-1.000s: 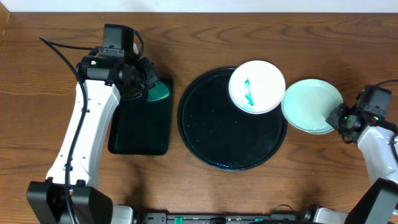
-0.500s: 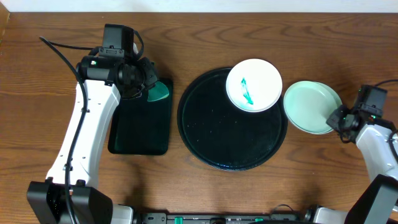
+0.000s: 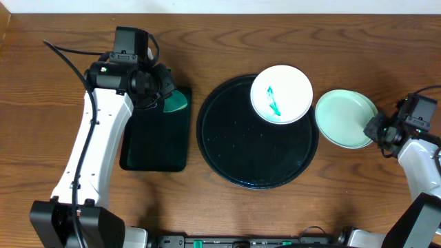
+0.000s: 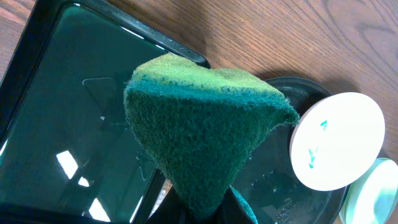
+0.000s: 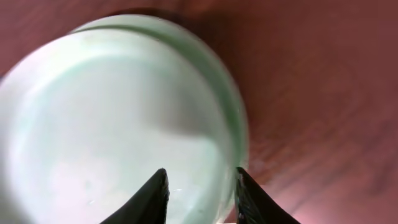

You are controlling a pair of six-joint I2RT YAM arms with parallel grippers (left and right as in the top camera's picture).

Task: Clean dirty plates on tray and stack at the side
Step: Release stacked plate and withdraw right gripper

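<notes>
Pale mint: two mint plates (image 3: 342, 116) sit nested as one stack on the bare wood tabletop (image 3: 275, 34), just right of the tray (image 3: 238, 148) and off it. My right wrist view shows a second rim behind the top plate's rim. The top plate's bowl looks plain, with no mark on it.

My right claw (image 5: 198, 194) is at the stack's right edge, low over it. Its fingers are spread, one tip over the top plate's bowl and the other out by the rim. The rim runs between the tips with room to spare, and nothing is pinched.

The white plate (image 3: 281, 94) lies on the far-right part of the tray, its far edge riding over the tray's raised rim. A green streak (image 3: 273, 101) sits left of its centre. The plate is just beside the mint stack. I cannot tell from overhead whether the two touch.

The tray is round and glossy black, mid-table. There are small droplets on its floor near the white plate.

My left claw (image 4: 202, 214) is pressed together on a sponge (image 4: 199, 124). The dark green scouring face is toward my wrist camera, the yellow-green layer is behind it, and the sponge is folded to a wedge at the grip. It hangs over the far right corner of the small tray (image 3: 155, 148), a black rectangle lying close to the left of the tray. The sponge is well apart from all three plates.
</notes>
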